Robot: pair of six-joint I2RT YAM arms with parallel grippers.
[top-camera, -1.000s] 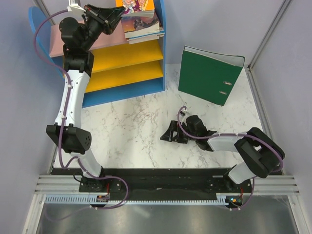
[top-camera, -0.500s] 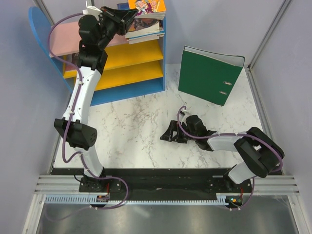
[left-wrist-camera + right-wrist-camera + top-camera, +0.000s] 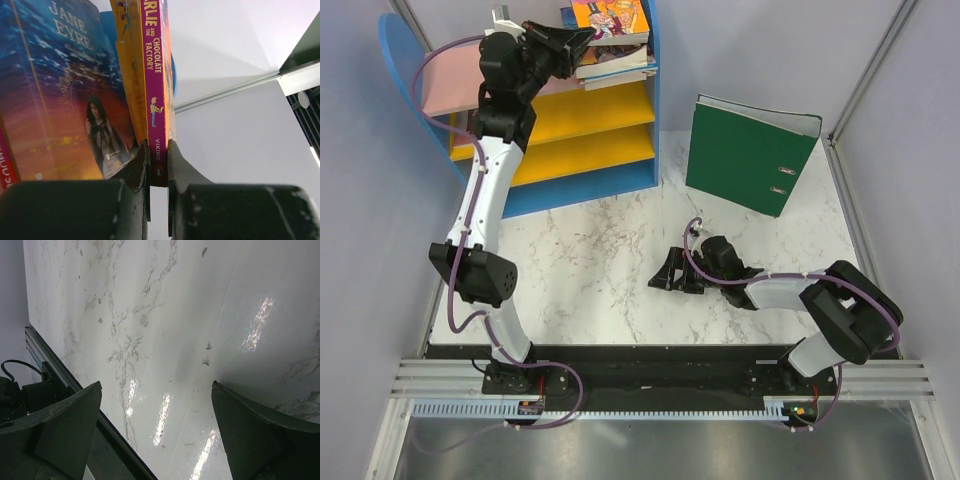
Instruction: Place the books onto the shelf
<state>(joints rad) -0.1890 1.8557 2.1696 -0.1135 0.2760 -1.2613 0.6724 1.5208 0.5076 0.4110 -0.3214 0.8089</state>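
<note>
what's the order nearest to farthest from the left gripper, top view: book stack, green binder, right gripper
1. book stack, beside the left gripper on the shelf top
2. green binder, back right
3. right gripper, front, right of centre

Camera set-up: one overhead view, two close wrist views.
The top camera looks down from behind on the whole table (image 3: 580,265) and shelf (image 3: 585,150); the left wrist looks up close at books (image 3: 152,75) on that shelf, and the right wrist looks down close at the same table.

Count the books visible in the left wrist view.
2: Jane Eyre on the left; the Charlie book beside it, pinched by the left gripper. A red sliver at the edge may be a third.
</note>
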